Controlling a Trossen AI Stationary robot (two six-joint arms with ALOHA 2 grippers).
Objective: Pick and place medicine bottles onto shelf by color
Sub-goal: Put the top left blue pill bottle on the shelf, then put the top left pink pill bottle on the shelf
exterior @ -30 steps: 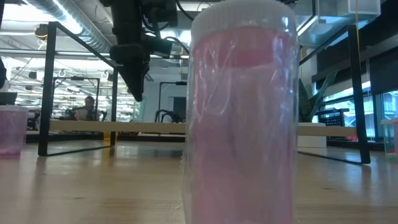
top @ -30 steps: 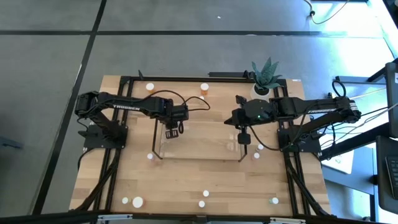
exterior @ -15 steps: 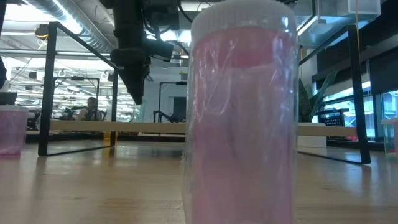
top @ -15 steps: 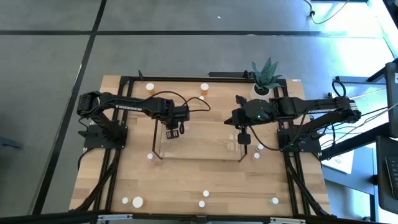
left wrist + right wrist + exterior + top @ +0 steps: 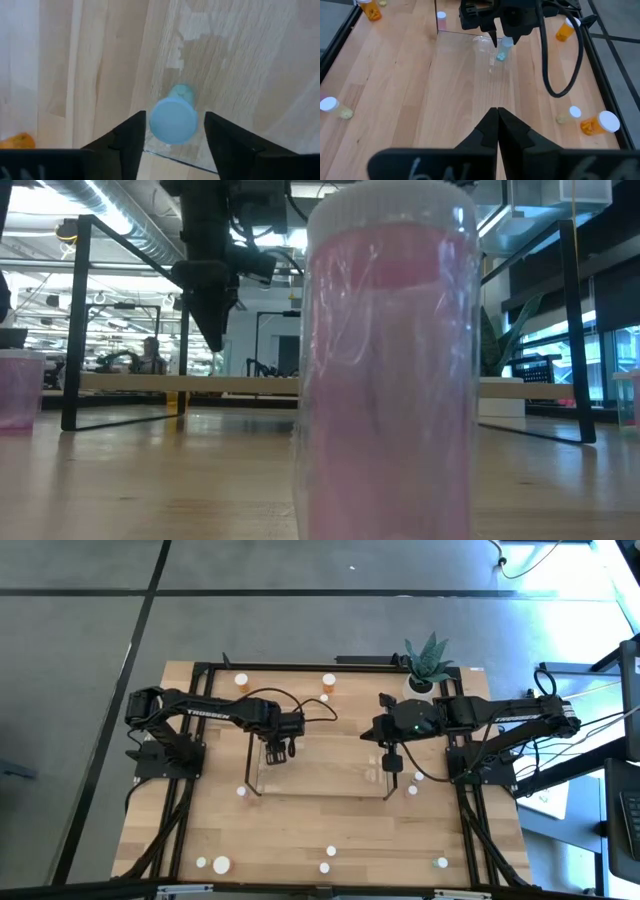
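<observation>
Pale wooden tabletop (image 5: 300, 830) is carrying a clear shelf (image 5: 325, 762) at its middle. Over the shelf's left end the left pincer (image 5: 172, 131) is hanging with fingers spread, a greenish white-capped bottle (image 5: 173, 119) standing upright between them, untouched as far as can be seen. The right pincer (image 5: 497, 131) is hovering over the shelf's right end, fingers pressed together, gripping nothing.
</observation>
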